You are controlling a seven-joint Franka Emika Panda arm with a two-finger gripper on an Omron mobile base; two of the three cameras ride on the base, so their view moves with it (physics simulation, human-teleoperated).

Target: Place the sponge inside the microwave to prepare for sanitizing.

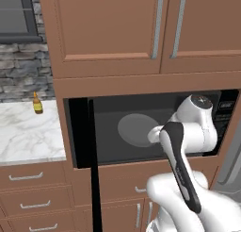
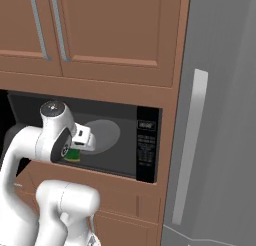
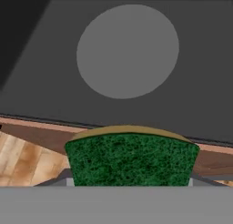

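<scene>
Brown wooden cabinets (image 1: 108, 28) are framing the scene, with a built-in black microwave (image 2: 148, 145) sitting in the recess beneath them; its door (image 1: 84, 132) is standing swung open at the left, edge-on to the left base view, and the grey interior is showing a round turntable (image 3: 127, 51) on its floor. At the right of the opening, the button panel (image 2: 146, 149) is facing outward; further right in the right base view, a grey refrigerator (image 2: 220, 115) with a long pale handle is standing beside the cabinet column.

The white arm is reaching toward the oven's mouth, and the gripper (image 2: 76, 151) is clamping the sponge (image 3: 131, 159) between its fingers — green scouring face toward the hand camera, a thin yellow edge showing along its top. In the hand view the sponge is hanging just in front of the microwave's lower front lip, with the turntable lying beyond it inside the cavity; in the right base view its green corner is peeking out below the wrist, at the front of the opening.

Off to the left, a marble countertop (image 1: 23, 136) is carrying a small amber bottle (image 1: 37, 103) near the stone backsplash — well apart from the arm.
</scene>
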